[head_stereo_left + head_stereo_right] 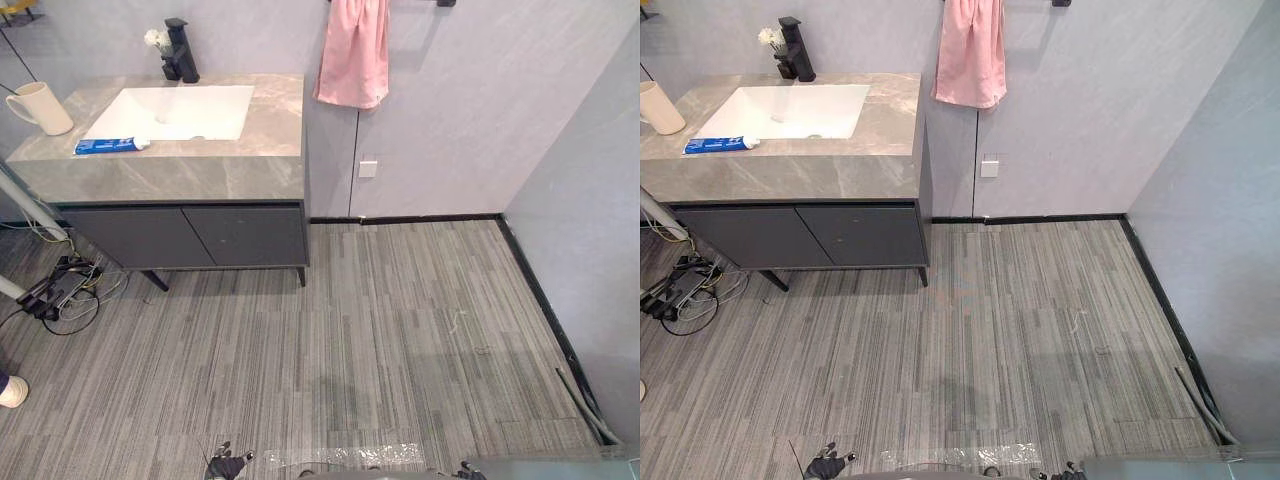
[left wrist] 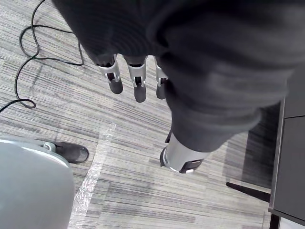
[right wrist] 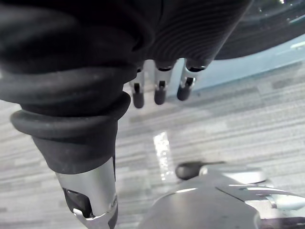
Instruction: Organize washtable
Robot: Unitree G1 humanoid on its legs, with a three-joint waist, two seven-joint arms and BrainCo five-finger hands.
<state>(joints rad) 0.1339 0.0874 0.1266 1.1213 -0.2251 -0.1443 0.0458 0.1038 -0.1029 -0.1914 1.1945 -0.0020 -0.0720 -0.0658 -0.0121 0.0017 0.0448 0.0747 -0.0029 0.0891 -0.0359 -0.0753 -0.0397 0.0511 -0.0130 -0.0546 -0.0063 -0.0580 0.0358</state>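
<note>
**A:** Where are the things to tidy?

**B:** On the washtable's grey stone surface point(image 1: 270, 135), well apart from the robot across the striped floor point(image 1: 400, 330). A blue toothpaste tube point(image 1: 108, 146) lies flat just in front of the white basin point(image 1: 180, 112). A cream mug point(image 1: 42, 107) stands upright at the surface's left end. The black faucet point(image 1: 181, 52) stands behind the basin, with white flowers point(image 1: 157, 40) beside it.

**A:** And the hands?

**B:** The left hand point(image 2: 138, 82) hangs over the floor, fingers straight and relaxed, holding nothing. The right hand point(image 3: 159, 89) is the same. I'd say they hang idle because nothing is within reach.

**A:** The pink towel point(image 1: 353, 52)?

**B:** It hangs on the wall point(image 1: 450, 120) to the right of the washtable, probably where it belongs.

**A:** What comes first?

**B:** Probably getting close to the washtable. The tube looks the likeliest first pick, since it lies loose rather than standing in the mug.
</note>
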